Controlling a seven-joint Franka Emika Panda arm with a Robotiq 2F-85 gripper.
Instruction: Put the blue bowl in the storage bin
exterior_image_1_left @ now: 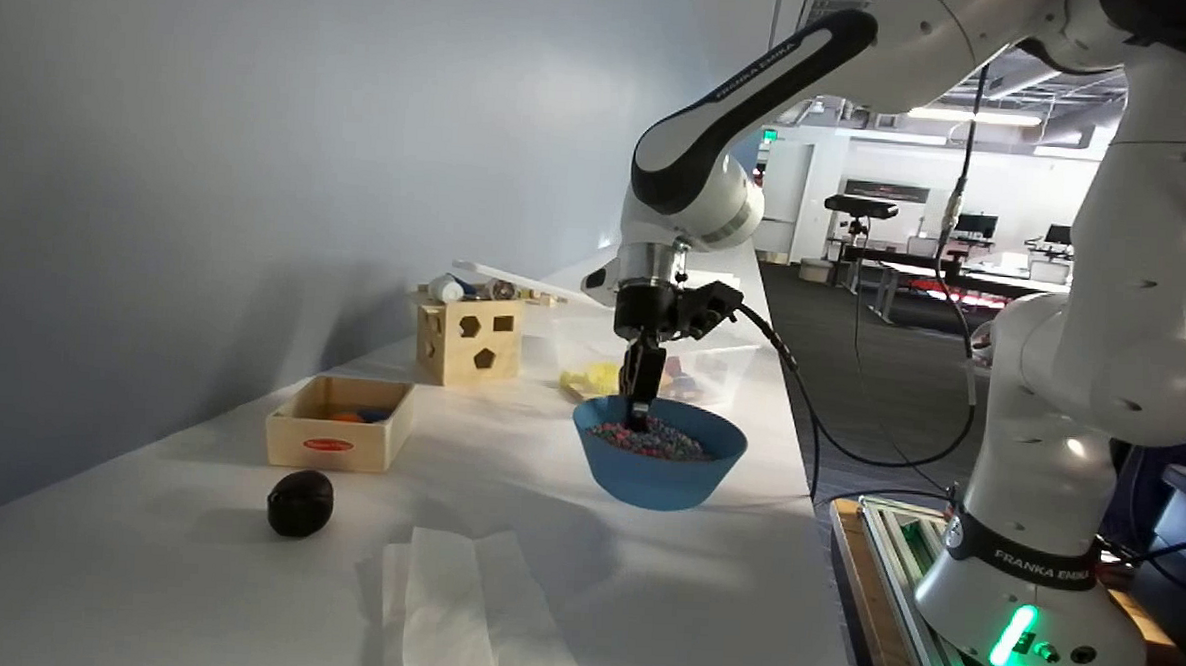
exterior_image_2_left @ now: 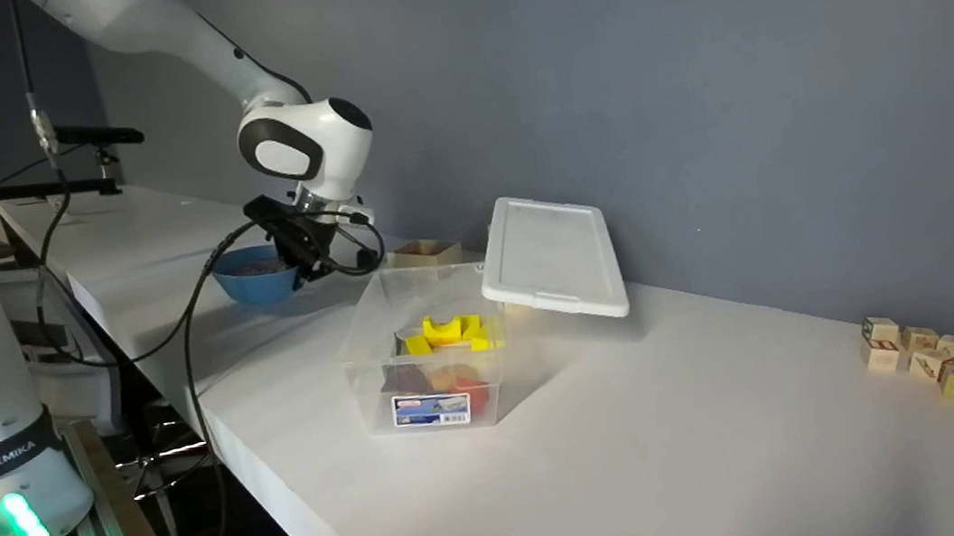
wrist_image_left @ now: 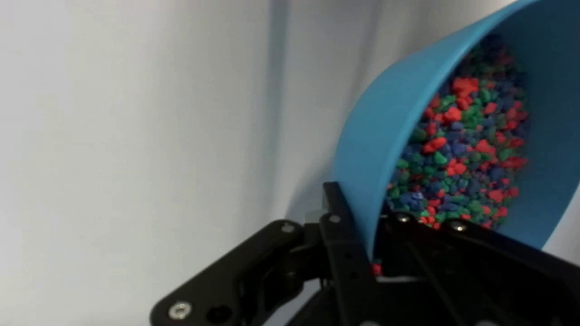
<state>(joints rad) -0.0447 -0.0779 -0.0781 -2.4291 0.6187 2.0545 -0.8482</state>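
The blue bowl [exterior_image_1_left: 646, 483] also shows in an exterior view [exterior_image_2_left: 254, 288] and the wrist view [wrist_image_left: 385, 117]. It holds red, green and blue pebbles and appears raised a little off the table. My gripper [exterior_image_1_left: 637, 420] is shut on the bowl's rim, one finger outside and one inside; the wrist view shows the rim between the fingers [wrist_image_left: 358, 199]. The storage bin [exterior_image_2_left: 375, 399] is a clear plastic tub with yellow blocks and other coloured pieces inside. It also shows behind the bowl in an exterior view [exterior_image_1_left: 726, 374], partly hidden by the gripper and bowl.
A white lid [exterior_image_2_left: 548, 255] leans beside the bin on a wooden cube [exterior_image_1_left: 467, 346]. A light-wood tray [exterior_image_1_left: 318, 451], a black ball [exterior_image_1_left: 300, 503] and a white paper towel [exterior_image_1_left: 471, 608] lie on the table. Several letter blocks [exterior_image_2_left: 924, 354] sit near the wall.
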